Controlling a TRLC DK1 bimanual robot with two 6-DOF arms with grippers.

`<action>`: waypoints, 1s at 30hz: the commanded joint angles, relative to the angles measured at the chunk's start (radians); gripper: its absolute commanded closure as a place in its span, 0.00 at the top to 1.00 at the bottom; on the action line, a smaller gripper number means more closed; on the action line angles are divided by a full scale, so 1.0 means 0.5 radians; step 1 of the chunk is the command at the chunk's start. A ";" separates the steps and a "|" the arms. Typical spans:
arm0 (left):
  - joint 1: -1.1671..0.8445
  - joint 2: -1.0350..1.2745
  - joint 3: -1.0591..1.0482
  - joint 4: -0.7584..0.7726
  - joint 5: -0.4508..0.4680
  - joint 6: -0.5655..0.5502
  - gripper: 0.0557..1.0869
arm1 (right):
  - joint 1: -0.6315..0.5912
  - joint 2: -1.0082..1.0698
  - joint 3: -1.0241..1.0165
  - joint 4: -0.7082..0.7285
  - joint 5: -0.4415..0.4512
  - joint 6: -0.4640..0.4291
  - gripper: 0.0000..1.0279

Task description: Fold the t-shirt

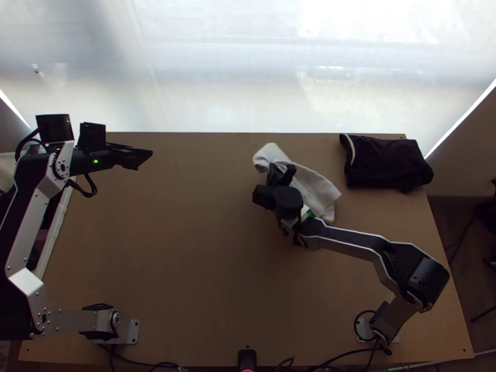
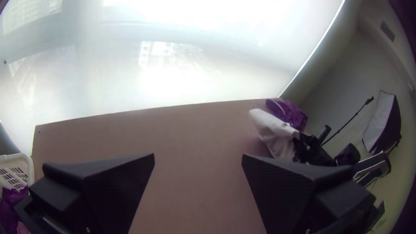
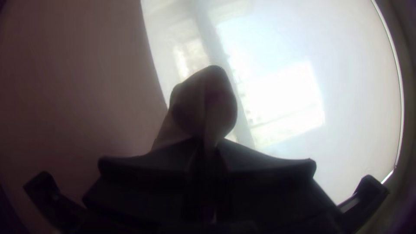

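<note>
The white t-shirt point(image 1: 316, 189), unfolded in appearance, is hanging bunched and creased in a narrow, slanting length over the far half of the table point(image 1: 186, 248), right of centre, one part being pinched by the right gripper point(image 1: 282, 173).

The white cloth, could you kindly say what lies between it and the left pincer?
Bare table lies between the cloth and the left pincer, as the top view shows.

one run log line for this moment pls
right gripper: jaws shut on white cloth; left gripper: jaws open; dark cloth: far right of table
</note>
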 commanded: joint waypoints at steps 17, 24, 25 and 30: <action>0.058 0.020 0.090 -0.133 -0.074 -0.096 0.95 | -0.328 0.170 0.914 -0.007 -0.149 0.120 0.02; 0.040 -0.001 0.084 -0.130 -0.120 -0.161 0.95 | -0.407 0.299 1.064 -0.010 -0.213 0.166 0.02; 0.040 -0.004 0.084 -0.130 -0.126 -0.173 0.95 | -0.417 0.302 1.071 -0.010 -0.222 0.175 0.02; 0.037 -0.013 0.062 -0.127 -0.138 -0.201 0.95 | -0.481 0.348 1.129 -0.025 -0.262 0.224 0.02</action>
